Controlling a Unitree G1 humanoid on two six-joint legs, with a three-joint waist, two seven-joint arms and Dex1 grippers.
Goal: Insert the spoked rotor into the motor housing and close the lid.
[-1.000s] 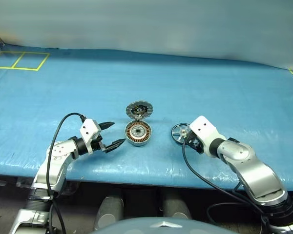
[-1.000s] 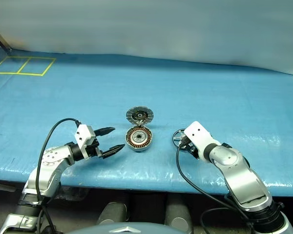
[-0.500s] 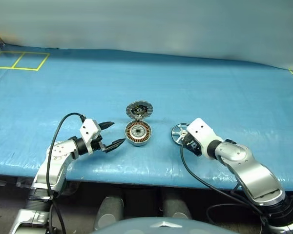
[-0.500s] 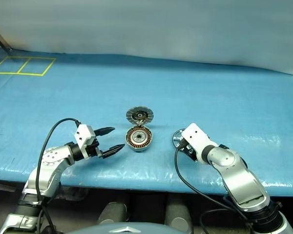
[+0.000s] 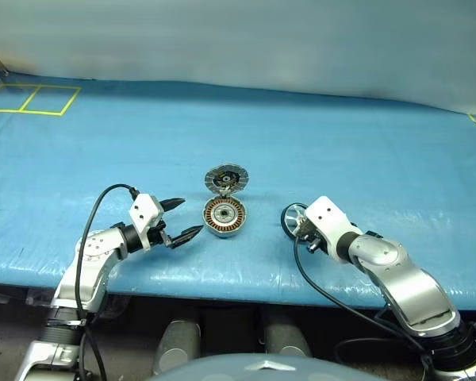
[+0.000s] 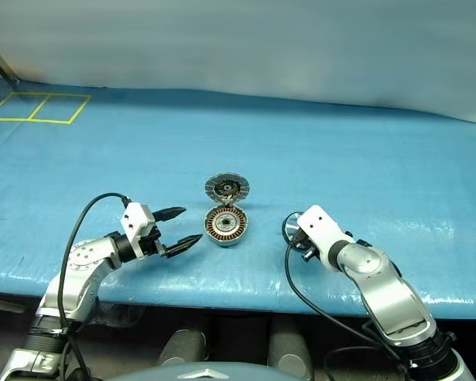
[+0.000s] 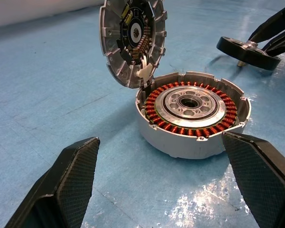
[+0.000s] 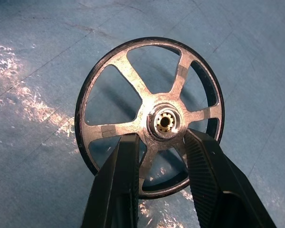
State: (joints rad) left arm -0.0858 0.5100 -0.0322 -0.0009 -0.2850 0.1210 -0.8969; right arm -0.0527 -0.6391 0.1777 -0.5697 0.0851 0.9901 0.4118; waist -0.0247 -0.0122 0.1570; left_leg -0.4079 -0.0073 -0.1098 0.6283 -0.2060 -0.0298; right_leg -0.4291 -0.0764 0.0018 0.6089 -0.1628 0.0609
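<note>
On the left of the motor housing [image 5: 224, 217] we saw the left gripper [image 5: 180, 218], with its two black fingers spread wide and nothing between them. It pointed toward the housing but did not touch it. In the left wrist view its fingers [image 7: 70, 183] stood on either side of the housing, the right-hand one with its tip right by its wall.

The housing itself stood upright on the blue table cover [image 5: 341, 151]. It was open, and inside it we saw a ring of copper-orange windings [image 7: 165, 124] around a silver hub [image 7: 190, 101]. We found no rotor in it. The lid [image 5: 225, 178] stood up from the far edge of the housing, on its hinge, and its inner face with a dark centre and pale grey segments was turned to the camera.

On the right of the housing, a little apart from it, was the spoked rotor [image 8: 147, 115]. The right gripper [image 8: 162, 151] was upon it, its fingers closed around the small hub. They already held it, but we could not tell if the rotor was lifted.
</note>
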